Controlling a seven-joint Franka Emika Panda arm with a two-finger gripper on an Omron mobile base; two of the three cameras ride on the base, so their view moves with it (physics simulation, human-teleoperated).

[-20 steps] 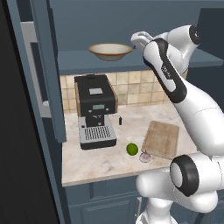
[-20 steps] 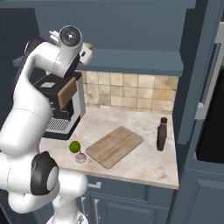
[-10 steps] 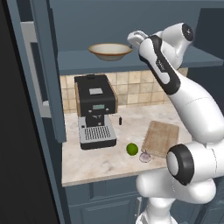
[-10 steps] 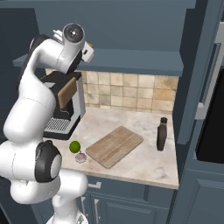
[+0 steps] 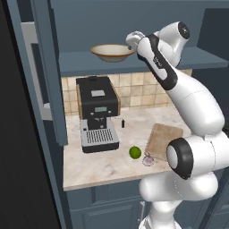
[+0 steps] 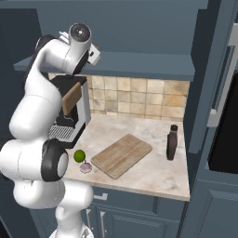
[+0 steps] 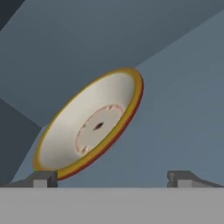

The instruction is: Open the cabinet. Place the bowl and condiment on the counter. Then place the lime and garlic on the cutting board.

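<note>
- We see the slate-blue upper wall cabinet (image 5: pixel 44 67) with its left door swung out over the counter's left end; the blue shelf inside is open along its front.
- The wide shallow cream bowl with a tan-brown rim (image 5: pixel 112 52) sits on that shelf, left of centre. In the hand view the bowl (image 7: pixel 89 124) lies just ahead of the fingertips, and we see nothing inside it.
- The two-finger gripper (image 5: pixel 131 41) is at the bowl's right rim. Its jaws stand wide apart with nothing between them.
- The beige marbled stone counter (image 6: pixel 153 172) has bare room at its front edge and between board and bottle.
- The flat light-brown wooden cutting board (image 6: pixel 122 155) lies mid-counter, nothing on it.
- The small round bright green lime (image 6: pixel 79 155) and the pale whitish-lilac garlic bulb (image 6: pixel 85 168) lie just left of the board, on the stone.
- The small dark brown condiment bottle (image 6: pixel 172 142) stands upright right of the board.
- A black and silver coffee machine (image 5: pixel 97 113) stands at the tan tiled wall.
</note>
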